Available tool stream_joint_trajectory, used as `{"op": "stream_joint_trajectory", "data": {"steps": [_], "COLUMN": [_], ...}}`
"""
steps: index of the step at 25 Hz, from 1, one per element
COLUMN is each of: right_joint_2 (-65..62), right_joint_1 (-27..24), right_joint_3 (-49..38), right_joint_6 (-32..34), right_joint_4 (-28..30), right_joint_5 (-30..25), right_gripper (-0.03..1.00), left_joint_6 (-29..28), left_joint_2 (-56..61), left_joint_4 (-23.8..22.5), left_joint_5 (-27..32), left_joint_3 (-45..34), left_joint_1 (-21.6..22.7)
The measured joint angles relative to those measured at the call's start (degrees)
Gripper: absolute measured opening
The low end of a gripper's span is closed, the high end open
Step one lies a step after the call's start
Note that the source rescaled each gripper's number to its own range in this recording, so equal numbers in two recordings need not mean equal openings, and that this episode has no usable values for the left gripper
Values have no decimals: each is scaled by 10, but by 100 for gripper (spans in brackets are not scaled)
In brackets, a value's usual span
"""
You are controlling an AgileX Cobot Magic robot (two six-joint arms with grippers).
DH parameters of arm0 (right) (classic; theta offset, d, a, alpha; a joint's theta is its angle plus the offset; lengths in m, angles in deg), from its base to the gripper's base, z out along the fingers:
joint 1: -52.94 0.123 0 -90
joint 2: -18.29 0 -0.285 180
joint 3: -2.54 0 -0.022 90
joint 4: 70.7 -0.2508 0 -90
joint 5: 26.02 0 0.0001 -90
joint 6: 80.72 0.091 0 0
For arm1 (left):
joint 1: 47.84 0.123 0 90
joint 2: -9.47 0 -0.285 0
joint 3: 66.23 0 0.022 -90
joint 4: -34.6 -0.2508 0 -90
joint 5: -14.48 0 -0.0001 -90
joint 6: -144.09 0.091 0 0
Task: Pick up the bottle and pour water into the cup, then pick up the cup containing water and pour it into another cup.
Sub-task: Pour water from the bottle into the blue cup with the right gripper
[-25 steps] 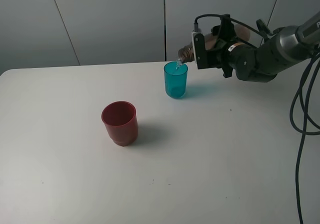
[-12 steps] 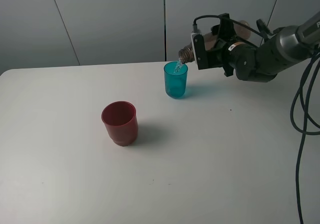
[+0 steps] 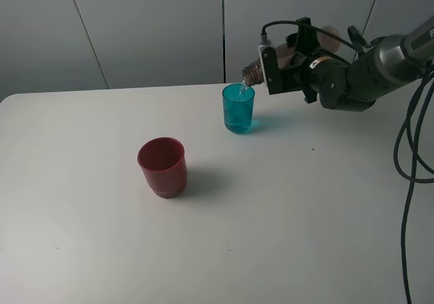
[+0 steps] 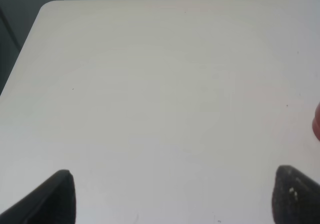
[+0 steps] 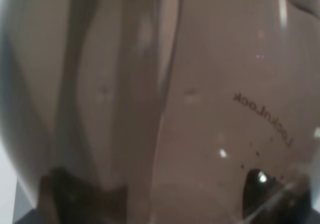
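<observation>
Bottle (image 3: 252, 74), clenched in your right gripper (image 3: 278, 66), tips neck-down over the teal cup (image 3: 239, 110) so water (image 3: 241, 88) lands inside; your left gripper (image 4: 177, 196) hangs released, empty.

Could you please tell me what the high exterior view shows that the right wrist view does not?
Only the high view shows the teal cup, the red cup, the table and the right gripper holding the bottle tilted over the teal cup. Only the wrist view shows printed lettering on the bottle's wall, which fills that picture. Both show the bottle.
</observation>
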Motion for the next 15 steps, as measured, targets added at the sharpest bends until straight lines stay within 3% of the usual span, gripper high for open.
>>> {"op": "stream_joint_trajectory", "data": {"steps": [15], "right_joint_2": [0], "right_joint_1": [0], "right_joint_3": [23], "right_joint_6": [-33], "right_joint_4": [3], "right_joint_5": [-4], "right_gripper": [2], "left_joint_6": [-1], "left_joint_2": [0], "left_joint_4": [0], "left_joint_5": [0], "left_joint_3": [0], "left_joint_1": [0]}}
